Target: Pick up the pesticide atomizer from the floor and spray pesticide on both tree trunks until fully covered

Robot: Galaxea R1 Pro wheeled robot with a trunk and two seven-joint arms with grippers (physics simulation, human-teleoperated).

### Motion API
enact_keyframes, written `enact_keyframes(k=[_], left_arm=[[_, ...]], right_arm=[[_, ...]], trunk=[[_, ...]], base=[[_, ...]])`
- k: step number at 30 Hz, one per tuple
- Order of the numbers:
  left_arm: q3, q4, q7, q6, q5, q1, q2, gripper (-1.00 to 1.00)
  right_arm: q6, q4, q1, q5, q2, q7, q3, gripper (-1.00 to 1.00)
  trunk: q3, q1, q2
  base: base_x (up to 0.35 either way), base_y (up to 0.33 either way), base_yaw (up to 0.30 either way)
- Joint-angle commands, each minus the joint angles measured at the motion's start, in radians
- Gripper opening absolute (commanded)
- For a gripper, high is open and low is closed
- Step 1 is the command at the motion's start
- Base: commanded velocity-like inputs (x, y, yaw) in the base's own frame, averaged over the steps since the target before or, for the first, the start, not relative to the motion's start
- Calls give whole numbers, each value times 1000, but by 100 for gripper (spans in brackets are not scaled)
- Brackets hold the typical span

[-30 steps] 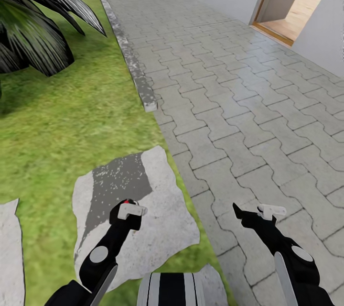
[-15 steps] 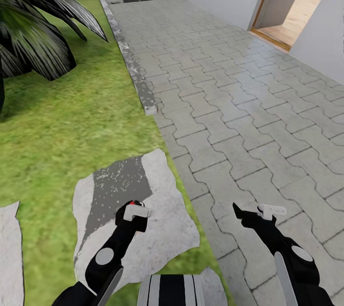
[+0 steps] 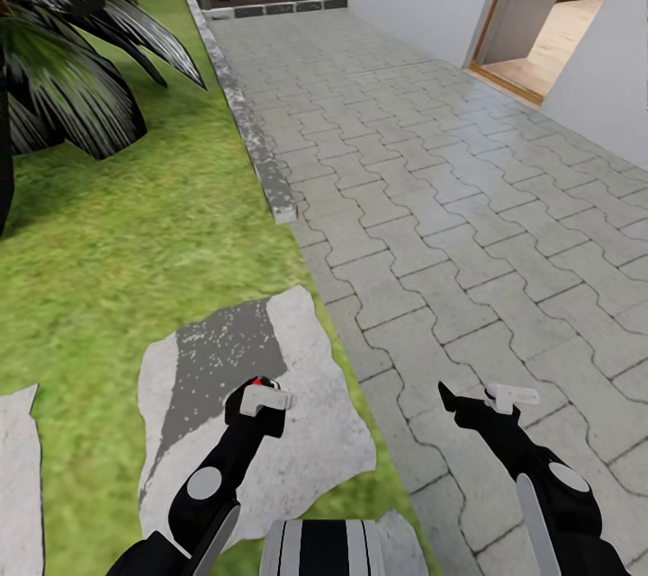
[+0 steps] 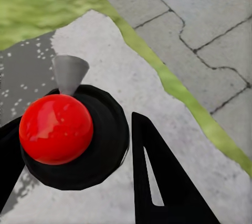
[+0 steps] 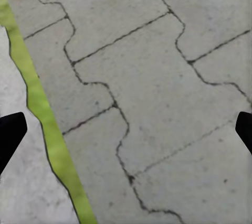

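Left gripper (image 3: 261, 396) clamped on a round black object with a red ball on top, hanging over the flat stepping stone (image 3: 315, 432). Right gripper (image 3: 490, 398) fingers wide apart, nothing between them, paving bricks (image 5: 152, 93) beneath.

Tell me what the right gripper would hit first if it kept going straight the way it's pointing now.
Most likely the grey interlocking paving stones. The right gripper looks down onto them with its jaws spread wide and nothing between them. The thin strip of green grass lies off to one side, out of line.

Bright, even daylight — soft shadows, slightly blurry wrist views perhaps.
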Motion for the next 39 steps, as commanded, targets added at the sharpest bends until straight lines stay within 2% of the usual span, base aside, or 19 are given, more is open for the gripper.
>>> enact_keyframes(k=[1, 39], left_arm=[[-3, -1, 12, 5, 7, -1, 2, -100], [6, 0, 12, 8, 15, -1, 2, -100]], right_arm=[[7, -1, 0, -9, 1, 3, -2, 100], [5, -1, 1, -9, 0, 4, -2, 100]], trunk=[[1, 0, 0], [63, 0, 0]], base=[[0, 0, 0], [0, 0, 0]])
